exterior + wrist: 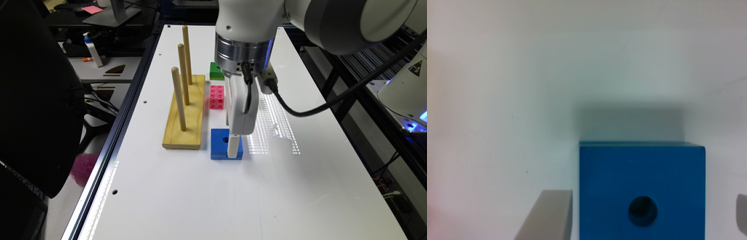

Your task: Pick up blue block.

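A white desk (pixel 186 200) stretches away from the viewer. Nearest on it sits the blue block (pixel 220 144), flat and square with a round hole in its middle, lying just beside the near end of a wooden peg board (pixel 191 120). The robot's gripper (pixel 233 146) reaches straight down onto the block. In the wrist view its jaws stand apart, one on each side of the blue block (pixel 642 192), with a gap on one side at least. The step in hand looks like the final lowering before the grasp; next the jaws need to close on the block's sides, then lift. Farther back lie a pink studded brick (pixel 217 97) and a green block (pixel 216 71).
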